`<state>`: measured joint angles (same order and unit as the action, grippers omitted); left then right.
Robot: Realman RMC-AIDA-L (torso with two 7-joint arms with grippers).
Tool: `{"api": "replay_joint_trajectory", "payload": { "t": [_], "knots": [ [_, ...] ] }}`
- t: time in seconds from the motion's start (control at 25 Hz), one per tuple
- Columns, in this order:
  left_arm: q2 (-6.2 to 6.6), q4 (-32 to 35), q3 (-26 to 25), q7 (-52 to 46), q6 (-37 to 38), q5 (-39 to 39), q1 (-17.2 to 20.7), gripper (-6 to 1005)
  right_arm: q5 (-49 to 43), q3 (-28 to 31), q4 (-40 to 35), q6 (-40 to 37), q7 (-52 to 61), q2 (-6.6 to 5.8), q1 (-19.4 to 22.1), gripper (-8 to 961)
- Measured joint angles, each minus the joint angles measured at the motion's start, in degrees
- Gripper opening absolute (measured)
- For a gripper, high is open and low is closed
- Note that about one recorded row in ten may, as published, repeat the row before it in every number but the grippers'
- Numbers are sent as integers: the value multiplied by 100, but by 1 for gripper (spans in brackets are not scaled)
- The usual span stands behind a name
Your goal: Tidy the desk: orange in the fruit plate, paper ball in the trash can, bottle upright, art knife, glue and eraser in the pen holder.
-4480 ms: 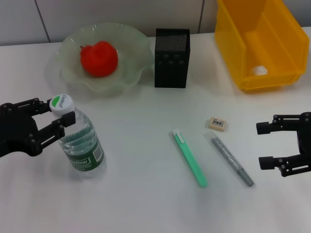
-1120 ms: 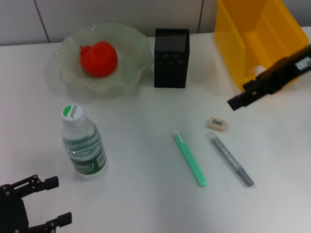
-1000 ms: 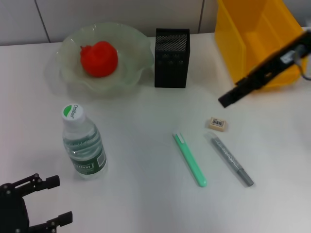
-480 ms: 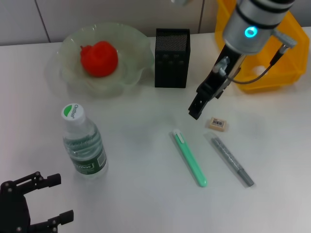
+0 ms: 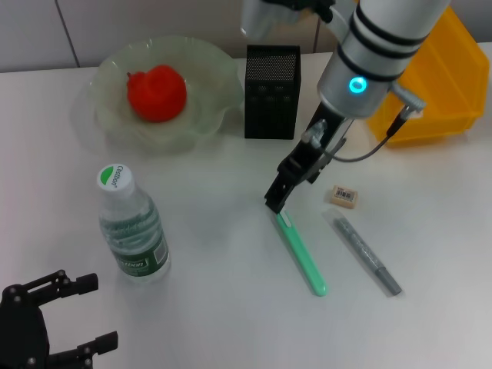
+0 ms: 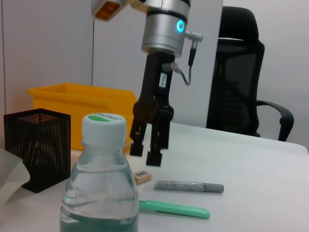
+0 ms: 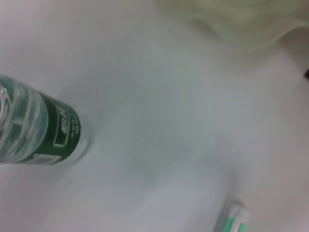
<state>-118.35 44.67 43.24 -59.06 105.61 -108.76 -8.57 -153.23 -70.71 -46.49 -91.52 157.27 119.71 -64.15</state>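
One green art knife [image 5: 300, 253] lies just under our right gripper [image 5: 278, 197], whose jaws are spread, long side pointing away toward us.

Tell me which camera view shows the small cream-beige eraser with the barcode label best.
The head view: the small cream-beige eraser with the barcode label lies fully visible there, label up, beside the right gripper. The left wrist view shows it only side-on, behind the bottle. The right wrist view does not show it.
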Motion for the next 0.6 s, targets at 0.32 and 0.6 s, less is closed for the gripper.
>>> {"api": "replay_joint_trajectory", "payload": {
  "t": [0.32,0.6],
  "knots": [
    [5,3,-3,-29,-21,0,-76,785,332,-477,476,400,164,8,28,791],
    [-1,-2,-1,-27,-48,2,-91,784,529,-1250,578,861,601,18,117,790]
  ]
}}
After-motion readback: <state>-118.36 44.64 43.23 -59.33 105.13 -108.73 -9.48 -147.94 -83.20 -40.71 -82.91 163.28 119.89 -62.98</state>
